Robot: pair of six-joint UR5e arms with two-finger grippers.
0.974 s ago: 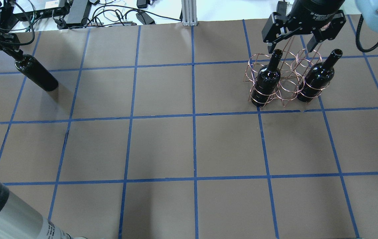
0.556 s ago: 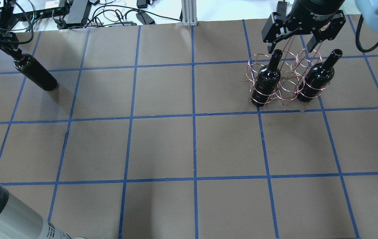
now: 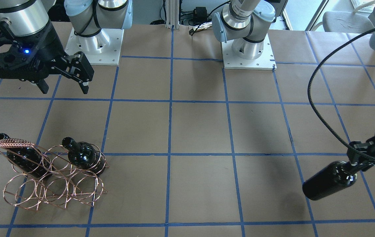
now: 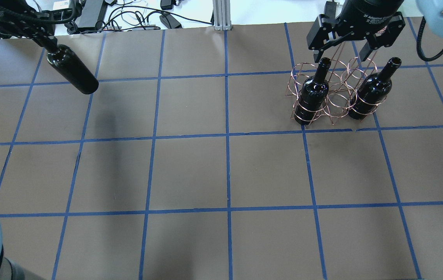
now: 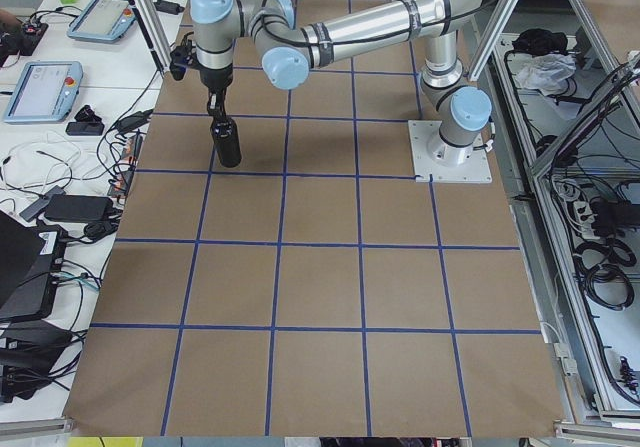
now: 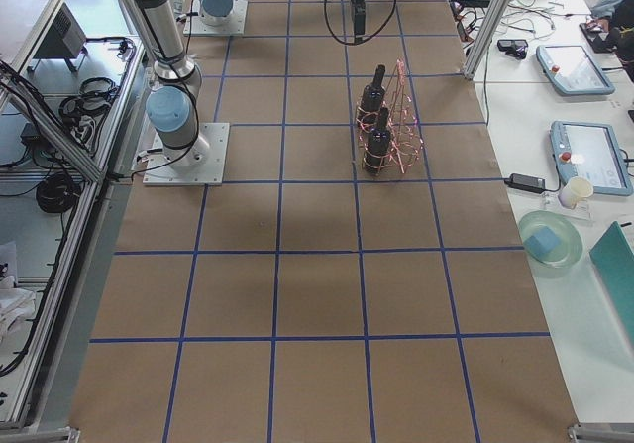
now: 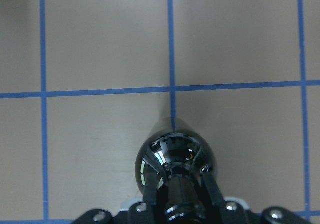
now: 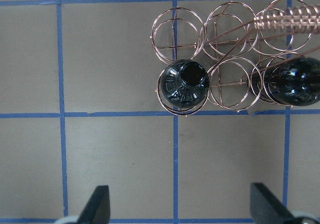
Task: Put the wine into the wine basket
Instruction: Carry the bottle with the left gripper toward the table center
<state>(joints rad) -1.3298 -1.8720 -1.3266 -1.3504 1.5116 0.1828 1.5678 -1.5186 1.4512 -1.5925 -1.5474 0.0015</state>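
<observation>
My left gripper (image 4: pixel 45 40) is shut on the neck of a glossy black wine bottle (image 4: pixel 72 70) and holds it in the air at the far left, its base hanging free. The bottle also shows in the front view (image 3: pixel 329 181) and the left wrist view (image 7: pixel 175 156). The copper wire wine basket (image 4: pixel 337 102) stands at the far right with two black bottles (image 4: pixel 312 95) (image 4: pixel 369 93) upright in its outer rings; the ring between them is empty. My right gripper (image 4: pixel 341 56) is open and empty, hovering above the basket's handle (image 3: pixel 13 143).
Cables and power bricks (image 4: pixel 100 15) lie beyond the table's far edge, beside an aluminium post (image 4: pixel 221 15). The two arm bases (image 3: pixel 92 42) (image 3: pixel 246 49) stand on the robot's side. Brown paper with blue tape lines covers the table (image 4: pixel 225 171).
My left gripper has risen with the bottle and carried it towards the right and the far edge; its shadow has parted from it. The right gripper and the basket have not moved.
</observation>
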